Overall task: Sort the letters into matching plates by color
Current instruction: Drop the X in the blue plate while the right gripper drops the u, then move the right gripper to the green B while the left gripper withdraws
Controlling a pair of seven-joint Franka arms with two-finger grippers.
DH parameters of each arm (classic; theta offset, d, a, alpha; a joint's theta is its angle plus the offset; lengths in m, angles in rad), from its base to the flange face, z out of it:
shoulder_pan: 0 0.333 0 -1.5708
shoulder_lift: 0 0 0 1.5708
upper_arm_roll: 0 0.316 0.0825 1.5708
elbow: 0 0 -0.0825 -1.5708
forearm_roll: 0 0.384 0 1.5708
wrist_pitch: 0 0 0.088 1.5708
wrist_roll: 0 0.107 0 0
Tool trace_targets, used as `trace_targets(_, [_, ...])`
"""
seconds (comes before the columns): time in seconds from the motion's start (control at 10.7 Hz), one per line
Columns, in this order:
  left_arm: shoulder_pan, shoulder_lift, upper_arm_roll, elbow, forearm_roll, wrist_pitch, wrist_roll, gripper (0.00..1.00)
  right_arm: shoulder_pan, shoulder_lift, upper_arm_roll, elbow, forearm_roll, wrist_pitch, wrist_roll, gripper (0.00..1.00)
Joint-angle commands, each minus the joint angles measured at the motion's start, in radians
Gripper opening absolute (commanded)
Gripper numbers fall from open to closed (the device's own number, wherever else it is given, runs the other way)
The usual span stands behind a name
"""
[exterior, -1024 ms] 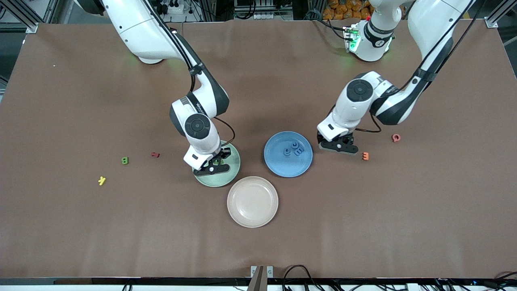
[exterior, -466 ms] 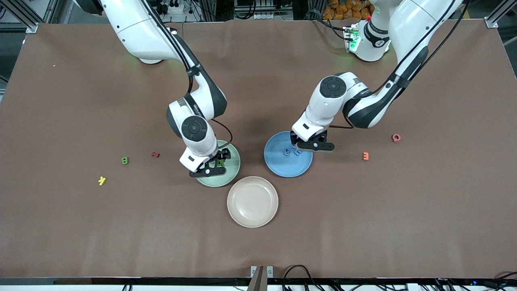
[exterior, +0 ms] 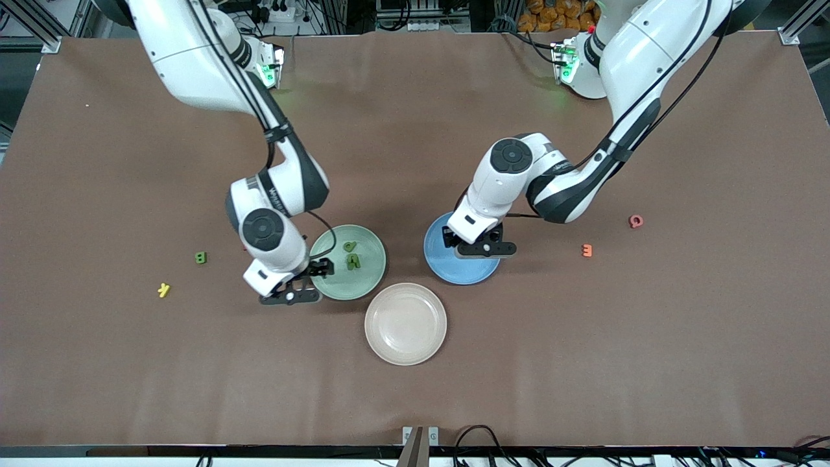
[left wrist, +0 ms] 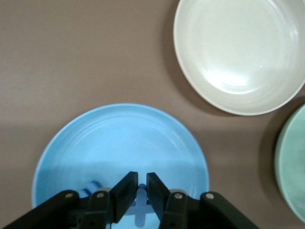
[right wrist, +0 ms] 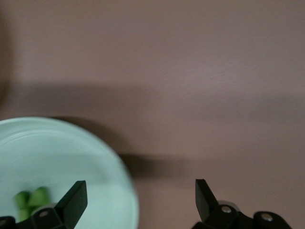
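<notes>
My left gripper (exterior: 478, 248) (left wrist: 142, 177) hangs over the blue plate (exterior: 463, 272) (left wrist: 119, 138), shut on a small blue letter (left wrist: 141, 210). Another blue letter (left wrist: 95, 185) peeks out beside the fingers. The mint green plate (exterior: 366, 275) (right wrist: 71, 157) holds two green letters (exterior: 352, 254) (right wrist: 31, 198). Open and holding nothing, my right gripper (exterior: 292, 293) (right wrist: 140, 191) stands at that plate's rim, on the side toward the right arm's end. A green letter (exterior: 201, 257) and a yellow letter (exterior: 164, 290) lie on the table toward the right arm's end.
The pinkish-beige plate (exterior: 405, 324) (left wrist: 238, 52) sits nearer the front camera, between the other two plates, with nothing in it. An orange letter (exterior: 587, 250) and a pink letter (exterior: 636, 221) lie toward the left arm's end of the table.
My right gripper opened, left its green letter in the green plate and drew off past the rim. My left gripper carried the blue letter from the table to over the blue plate.
</notes>
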Motion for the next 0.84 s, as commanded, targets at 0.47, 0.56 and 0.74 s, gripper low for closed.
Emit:
trace_targets(0.47, [-0.092, -0.005, 0.110, 0.106, -0.020, -0.091, -0.038, 1.00, -0.227, -0.016, 0.004, 0.001, -0.014, -0.016, -0.114, 1.00])
trace_targets(0.56, [-0.070, -0.047, 0.107, 0.129, -0.018, -0.154, -0.020, 1.00, -0.251, -0.018, 0.004, -0.002, -0.014, -0.016, -0.121, 1.00])
trace_targets(0.74, [-0.081, -0.038, 0.112, 0.148, -0.014, -0.236, 0.018, 1.00, -0.356, -0.039, -0.019, -0.101, -0.029, 0.059, -0.319, 1.00])
